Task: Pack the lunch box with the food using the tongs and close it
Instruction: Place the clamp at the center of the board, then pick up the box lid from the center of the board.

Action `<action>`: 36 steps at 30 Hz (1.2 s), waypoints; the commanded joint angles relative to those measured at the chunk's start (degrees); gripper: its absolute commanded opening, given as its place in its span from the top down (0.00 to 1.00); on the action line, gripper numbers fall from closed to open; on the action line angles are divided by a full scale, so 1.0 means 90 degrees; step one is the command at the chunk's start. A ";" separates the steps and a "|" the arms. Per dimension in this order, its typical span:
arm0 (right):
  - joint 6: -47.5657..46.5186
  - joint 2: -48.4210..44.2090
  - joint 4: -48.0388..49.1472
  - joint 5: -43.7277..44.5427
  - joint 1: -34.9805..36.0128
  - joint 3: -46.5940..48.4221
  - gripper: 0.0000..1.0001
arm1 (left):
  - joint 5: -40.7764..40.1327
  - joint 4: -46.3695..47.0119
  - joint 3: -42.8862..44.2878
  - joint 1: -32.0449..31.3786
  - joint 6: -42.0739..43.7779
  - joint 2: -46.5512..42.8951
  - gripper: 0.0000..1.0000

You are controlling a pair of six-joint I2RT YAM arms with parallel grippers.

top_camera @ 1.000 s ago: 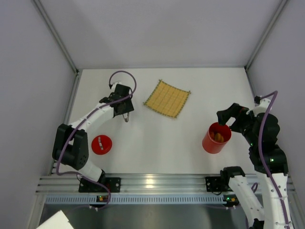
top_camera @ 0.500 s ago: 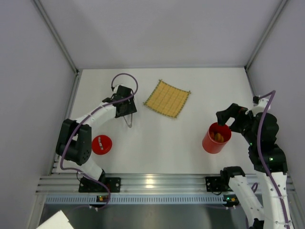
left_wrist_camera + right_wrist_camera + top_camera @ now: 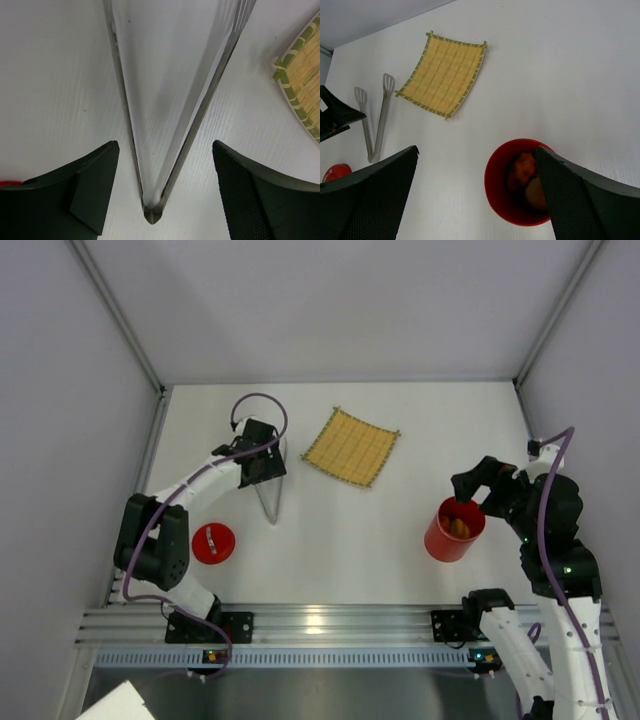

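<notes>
Claw on my left stands parted, with the tongs lying flat on the surface between its fingers. There are clear gaps on either side of the hinge, so it grips nothing. I judge the tongs are parked here, beside the mat, because the picking is done. My right claw gapes wide and empty just above the lunch box. It stands upright on my right side with the food inside, orange and pale pieces showing. That hover suits steadying the box. Its lid lies well apart, near my left base, so closing remains.
</notes>
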 commanded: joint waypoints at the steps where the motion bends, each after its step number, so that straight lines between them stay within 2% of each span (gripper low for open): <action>1: -0.0108 0.0040 0.0198 -0.0101 -0.0075 0.0036 0.00 | -0.0637 -0.0305 -0.0051 0.0043 -0.0238 -0.0933 0.20; 7: -0.0039 0.0020 0.0217 -0.0345 -0.0075 -0.0003 0.01 | -0.1430 -0.0706 -0.0900 0.0052 -0.0804 -0.2523 0.20; 11: 0.0068 -0.0048 0.0315 -0.0735 -0.0084 -0.0178 0.01 | -0.1870 -0.1339 -0.1408 0.0111 -0.1010 -0.3190 0.21; 15: 0.0166 -0.0146 0.0481 -0.0892 -0.0075 -0.0374 0.00 | -0.1870 -0.1624 -0.1905 0.0150 -0.1351 -0.3843 0.23; 27: 0.0263 -0.0204 0.0843 -0.1557 -0.0075 -0.0745 0.01 | -0.2017 -0.2191 -0.2512 0.0414 -0.1869 -0.4353 0.23; 36: 0.0293 -0.0204 0.0960 -0.1684 -0.0075 -0.0882 0.01 | -0.1890 -0.1704 -0.3459 0.0501 -0.2563 -0.4421 0.25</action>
